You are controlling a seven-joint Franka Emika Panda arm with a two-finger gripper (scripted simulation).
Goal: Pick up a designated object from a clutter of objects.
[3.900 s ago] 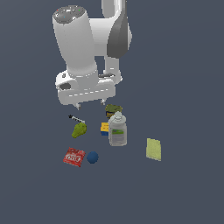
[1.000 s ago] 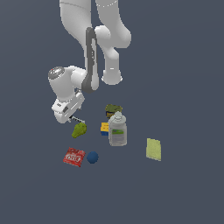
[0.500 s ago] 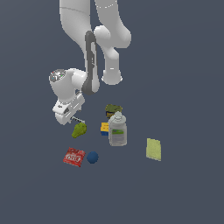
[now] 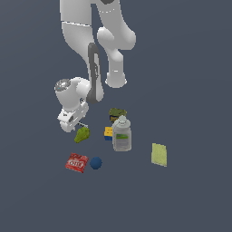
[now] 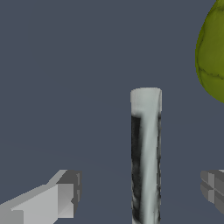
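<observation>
Arm (image 4: 97, 31) — glossy white rounded shells, bulbous joints, dark grey band down forearm link. Wrist housing white, dome-shaped, small multicoloured speck on top. Gripper (image 5: 142, 192) — blocky pale grey fingers (image 5: 57, 199), darker grey faces at tips, ridged pad on one.

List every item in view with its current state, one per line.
Pincer: open, fingers either side of the stick, not touching it.
Pen-like stick: lying on the floor, not gripped.
Green lump: on the floor beside the pincer.
Clear jar: upright, white lid on.
Olive can: behind the jar.
Yellow-blue box: against the jar.
Red packet: lying flat.
Blue ball: beside the packet.
Yellow-green pad: flat, apart.
</observation>
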